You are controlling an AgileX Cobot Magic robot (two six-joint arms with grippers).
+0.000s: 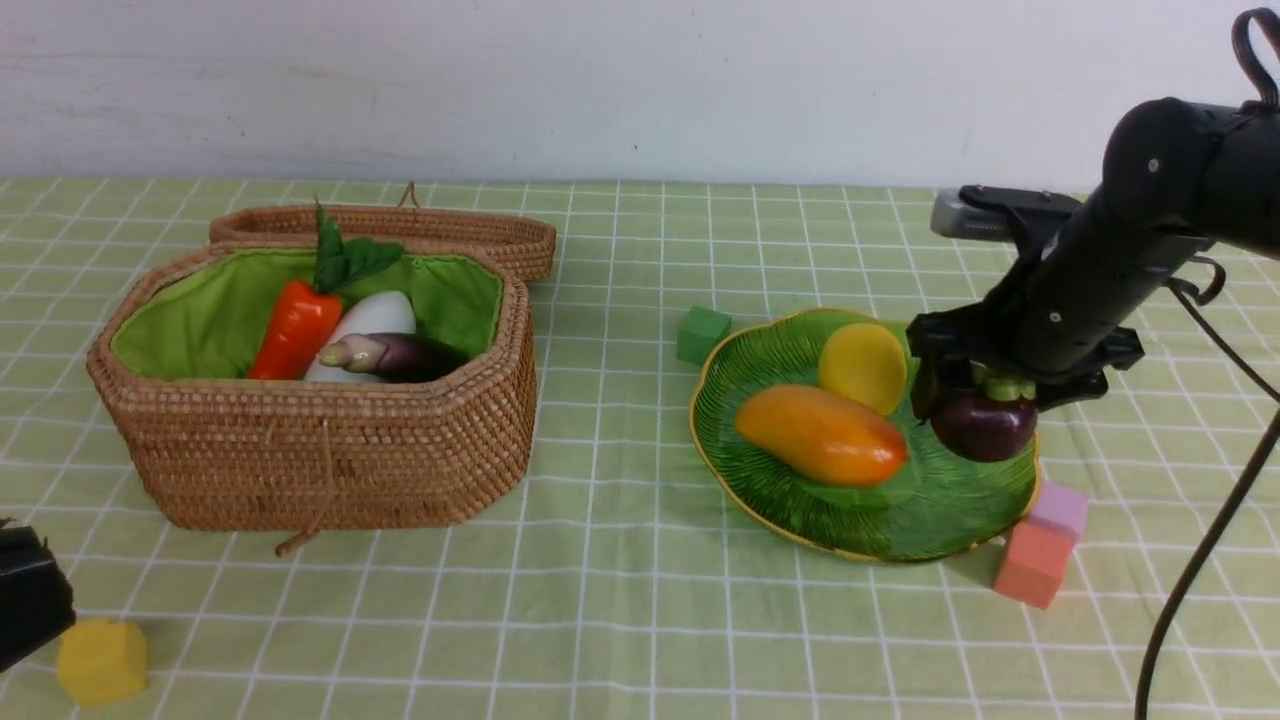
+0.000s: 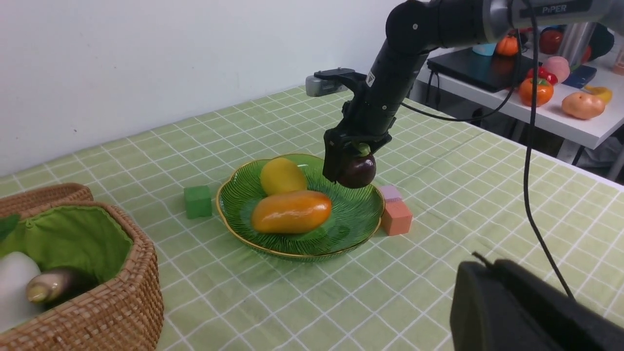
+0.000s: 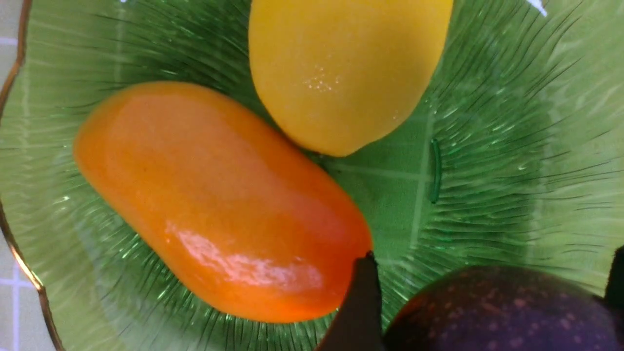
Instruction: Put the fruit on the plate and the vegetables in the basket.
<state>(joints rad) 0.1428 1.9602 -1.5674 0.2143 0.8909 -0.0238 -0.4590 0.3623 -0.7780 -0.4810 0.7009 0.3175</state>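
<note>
The green leaf-shaped plate (image 1: pixel 930 515) holds the yellow lemon (image 1: pixel 864 366) and the orange mango (image 1: pixel 822 436). My right gripper (image 1: pixel 975 400) hangs over the plate's right side, its fingers (image 3: pixel 358 302) on either side of the dark purple mangosteen (image 1: pixel 985 425), which sits just above the dish. In the wicker basket (image 1: pixel 330 460) lie the carrot (image 1: pixel 295 330), white radish (image 1: pixel 372 318) and eggplant (image 1: pixel 400 355). My left gripper (image 2: pixel 480 263) is held high above the table's front left, shut and empty.
The basket's lid (image 1: pixel 450 235) lies open behind it. A green cube (image 1: pixel 703 334) sits left of the plate; a salmon cube (image 1: pixel 1033 562) and a lilac cube (image 1: pixel 1060 508) touch its front right. A yellow cube (image 1: pixel 100 660) is beside my left gripper.
</note>
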